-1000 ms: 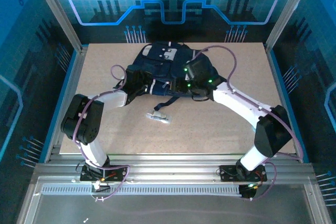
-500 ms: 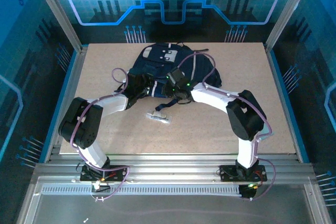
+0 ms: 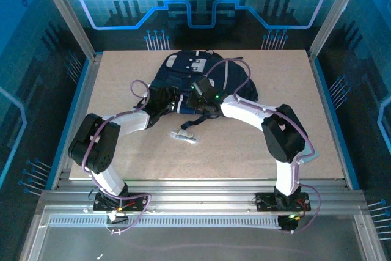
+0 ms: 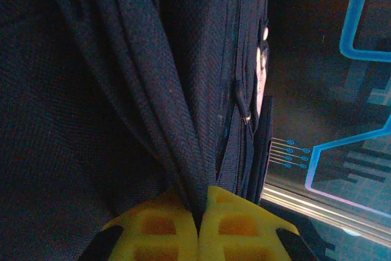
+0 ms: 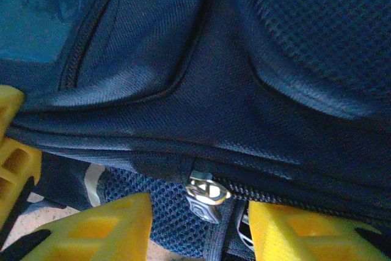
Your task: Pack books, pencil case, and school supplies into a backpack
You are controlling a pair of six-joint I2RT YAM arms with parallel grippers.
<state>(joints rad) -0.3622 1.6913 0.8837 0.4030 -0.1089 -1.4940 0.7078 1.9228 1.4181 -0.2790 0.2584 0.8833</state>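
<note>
1. Lying at the far middle of the table, the backpack seems to run far to near: grey patches far, zipper edge near.
2. Zipper pull sits between the right pincer's parted jaws, not clamped.
3. Left pincer is closed on a fold of backpack fabric.
4. Step, as I judge it: unzipping. Next, the right pincer must close on the pull and draw it along the track.
5. Pale oblong school supplies wait nearer, on the table.

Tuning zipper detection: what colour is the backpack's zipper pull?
Silver metal zipper pull against navy backpack fabric; clearest in right wrist view.
</note>
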